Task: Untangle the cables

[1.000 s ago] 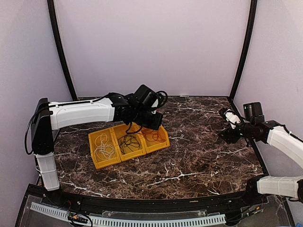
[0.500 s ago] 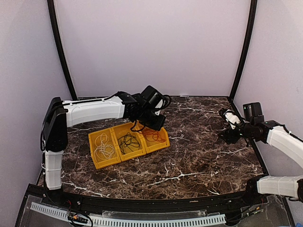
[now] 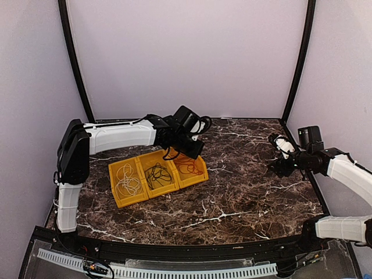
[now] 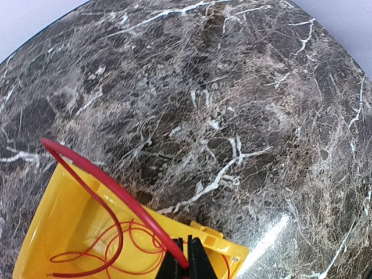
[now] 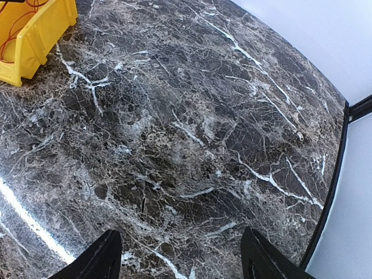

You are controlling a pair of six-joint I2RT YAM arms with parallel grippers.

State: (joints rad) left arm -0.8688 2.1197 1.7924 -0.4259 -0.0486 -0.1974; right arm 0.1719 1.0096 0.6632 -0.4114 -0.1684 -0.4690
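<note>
Since a second ago your left arm's upright link has swung in toward the table, and the left gripper (image 4: pixel 187 260) has drifted slightly right, over the right-hand yellow bin (image 4: pixel 46 232). Its fingers are pinched together on the red cable (image 4: pixel 116 189); one loop arcs over the bin rim and the rest lies inside. The white cable (image 3: pixel 129 185) and black cable (image 3: pixel 157 174) sit apart in their own bins. You seem to be settling the last cable, so next let go and lift clear without dragging that loop out. The left arm reaches long and low. Your right gripper (image 5: pixel 183 261) hovers spread wide and empty, well apart at the table's right side.
</note>
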